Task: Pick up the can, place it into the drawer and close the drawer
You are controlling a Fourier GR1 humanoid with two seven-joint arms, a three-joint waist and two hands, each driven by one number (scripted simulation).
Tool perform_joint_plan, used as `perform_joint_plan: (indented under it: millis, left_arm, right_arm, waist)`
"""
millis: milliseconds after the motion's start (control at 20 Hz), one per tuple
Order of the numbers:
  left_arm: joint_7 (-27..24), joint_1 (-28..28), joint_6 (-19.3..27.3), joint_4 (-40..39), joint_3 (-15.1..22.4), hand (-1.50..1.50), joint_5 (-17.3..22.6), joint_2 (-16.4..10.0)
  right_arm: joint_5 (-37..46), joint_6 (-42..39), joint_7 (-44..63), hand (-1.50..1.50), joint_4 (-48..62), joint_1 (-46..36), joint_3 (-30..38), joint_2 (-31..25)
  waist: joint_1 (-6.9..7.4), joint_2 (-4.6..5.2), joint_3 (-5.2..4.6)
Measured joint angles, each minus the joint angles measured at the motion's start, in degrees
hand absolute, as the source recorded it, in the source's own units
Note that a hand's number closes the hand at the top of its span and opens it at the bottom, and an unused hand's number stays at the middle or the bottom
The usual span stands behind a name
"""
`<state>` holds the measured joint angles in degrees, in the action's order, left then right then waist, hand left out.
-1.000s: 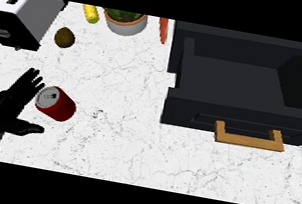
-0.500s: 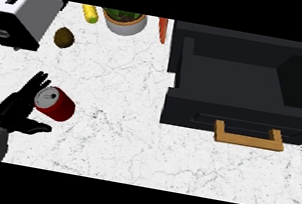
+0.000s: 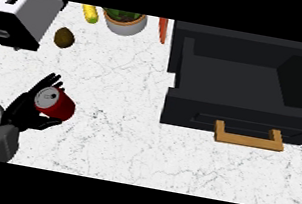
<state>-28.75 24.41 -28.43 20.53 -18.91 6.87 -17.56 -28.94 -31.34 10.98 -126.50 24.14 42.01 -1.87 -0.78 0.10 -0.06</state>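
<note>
Fingers and thumb of the black left hand (image 3: 25, 112) close round a short red can with a silver top (image 3: 55, 102), the fingers rising behind its upper left side and the thumb curling beneath it, but the hand does not hold the can yet. The can stands upright, its silver top turned up, and its base touches the white marble-patterned counter (image 3: 126, 89). Hand and can sit well to the left of the open black drawer (image 3: 240, 121), level with or a little below the drawer's front panel, with bare counter between them. The drawer stands pulled out, its dark inside showing, and a pale wooden bar handle (image 3: 248, 142) is fixed to its front panel. A grey forearm runs from the hand down to the lower left corner. Farther left of the drawer, near the counter's back corner, stands a silver and black toaster (image 3: 15, 16), with a small brown oval fruit (image 3: 64, 37) just beside it on the drawer's side. Along the back edge, left of the drawer, lie a yellow oblong vegetable (image 3: 90, 13), a grey pot holding a green plant (image 3: 125, 22), and a slim orange carrot (image 3: 163, 29), the carrot nearest the drawer.
</note>
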Motion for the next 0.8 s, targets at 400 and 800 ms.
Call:
perform_joint_plan:
  millis: [400,800]
  left_arm:
    - [1.91,3.21,-5.55,-1.68,0.44,1.5,1.29,0.26]
    - [1.1,3.65,1.16,3.86,0.04,1.5,3.6,6.79]
  right_arm:
    - [-1.64,0.06,2.75,-1.5,-1.13,-0.57,0.26,0.18]
    - [-2.87,-0.05,2.91,-1.5,-1.85,0.94,0.86,1.31]
  waist:
    - [0.0,0.01,0.0]
    - [0.55,-0.27,0.09]
